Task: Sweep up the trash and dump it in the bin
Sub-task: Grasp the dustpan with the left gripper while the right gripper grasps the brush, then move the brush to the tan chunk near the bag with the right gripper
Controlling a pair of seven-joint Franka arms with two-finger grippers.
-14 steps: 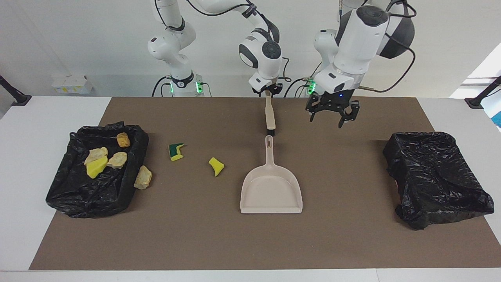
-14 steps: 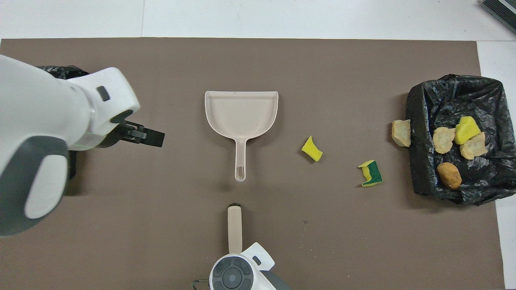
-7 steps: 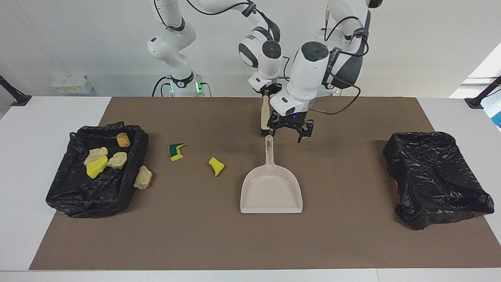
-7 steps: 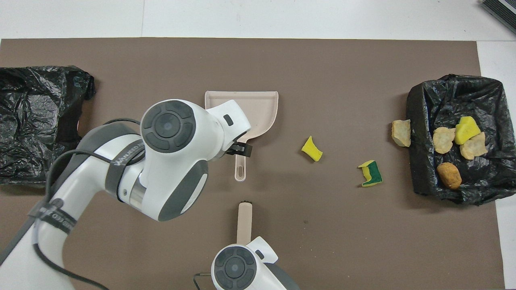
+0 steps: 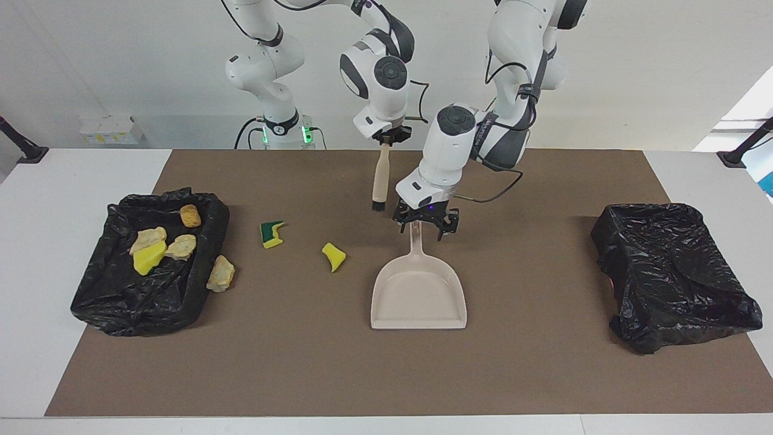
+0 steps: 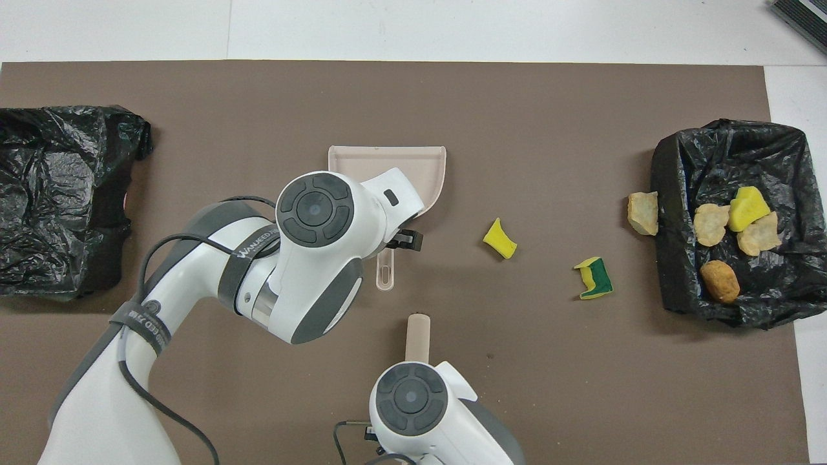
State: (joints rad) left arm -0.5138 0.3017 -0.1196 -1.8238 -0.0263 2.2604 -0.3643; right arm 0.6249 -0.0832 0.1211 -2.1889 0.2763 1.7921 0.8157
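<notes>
The trash is seven scraps, placed here by a clock laid on the facing view with the dustpan point(image 5: 418, 297) at its centre. Two lie loose on the brown mat point(image 5: 302, 374) toward ten o'clock: a bright yellow sponge piece point(image 5: 333, 256) close by and a green-and-yellow sponge point(image 5: 272, 234) further out. A tan foam lump point(image 5: 221, 273) sits against the rim of the black bag point(image 5: 121, 308) at nine o'clock. Inside that bag lie a second yellow piece point(image 5: 147, 258), two pale tan lumps point(image 5: 148, 237) point(image 5: 181, 246) and a brownish lump point(image 5: 190, 215). That makes two yellow, one green-and-yellow and four foam. I judge them all light, soft and springy, so they should slide or tumble ahead of bristles and may bounce off the pan's lip; the foam looks crumbly. They are better pushed low from the side away from the pan than pinched. There is one dustpan, one brush point(image 5: 380, 181) and two black bags, the second bag point(image 5: 670, 272) crumpled at three o'clock. The left gripper point(image 5: 425, 231) is well above the dustpan's handle at twelve o'clock, its claw spread; it does not touch the handle. The right gripper point(image 5: 386, 140) is pinching the brush's handle top, and the brush hangs bristles down over the mat at about eleven o'clock.
</notes>
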